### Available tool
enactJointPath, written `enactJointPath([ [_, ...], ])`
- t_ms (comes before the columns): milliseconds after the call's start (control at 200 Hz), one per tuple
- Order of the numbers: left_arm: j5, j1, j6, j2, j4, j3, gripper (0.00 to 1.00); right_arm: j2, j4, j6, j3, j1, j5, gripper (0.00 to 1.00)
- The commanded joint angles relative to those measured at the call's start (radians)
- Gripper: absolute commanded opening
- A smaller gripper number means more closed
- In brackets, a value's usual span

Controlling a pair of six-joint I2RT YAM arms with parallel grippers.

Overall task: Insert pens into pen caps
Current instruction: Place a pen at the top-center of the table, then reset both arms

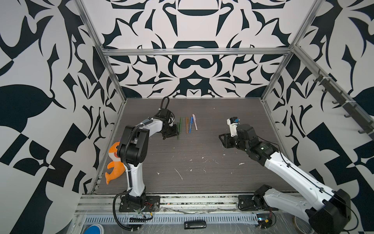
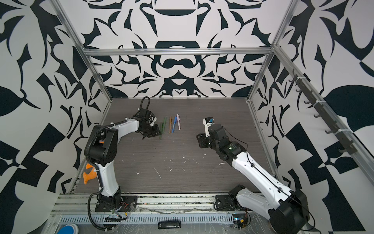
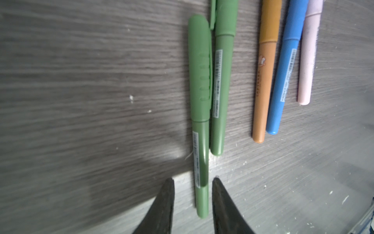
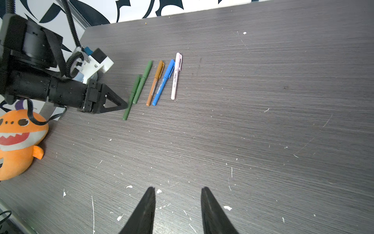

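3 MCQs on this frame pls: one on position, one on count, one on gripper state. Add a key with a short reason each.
1. Where in the row does the orange-brown pen lie?
A. at one end
B. in the middle
C. apart from the row

2. How many pens lie on the table?
A. three
B. four
C. five

3. The left gripper: how do its jaws stand?
A. open, one on each side of the outer green pen
B. shut on a loose cap
C. shut with nothing between

Key:
1 B: two pens lie on each side of it.
2 C: five capped pens show side by side in the right wrist view.
3 A: in the left wrist view the tips stand apart, with the pen lying on the table between them.
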State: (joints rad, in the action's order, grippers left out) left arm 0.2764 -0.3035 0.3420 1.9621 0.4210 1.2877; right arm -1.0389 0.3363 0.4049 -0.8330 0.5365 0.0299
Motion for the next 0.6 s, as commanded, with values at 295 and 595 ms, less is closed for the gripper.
enactJointPath([
  [295, -0.121, -0.013, -0.041, -0.539, -0.046, -0.162, 0.99, 0.011, 0.048, -0.086, -0.104, -0.005, -0.083, 1.0],
  [595, -0.367, -0.042, -0.021, -0.915, -0.255, -0.477, 0.99, -0.095, -0.063, -0.145, -0.077, -0.03, -0.257, 1.0],
])
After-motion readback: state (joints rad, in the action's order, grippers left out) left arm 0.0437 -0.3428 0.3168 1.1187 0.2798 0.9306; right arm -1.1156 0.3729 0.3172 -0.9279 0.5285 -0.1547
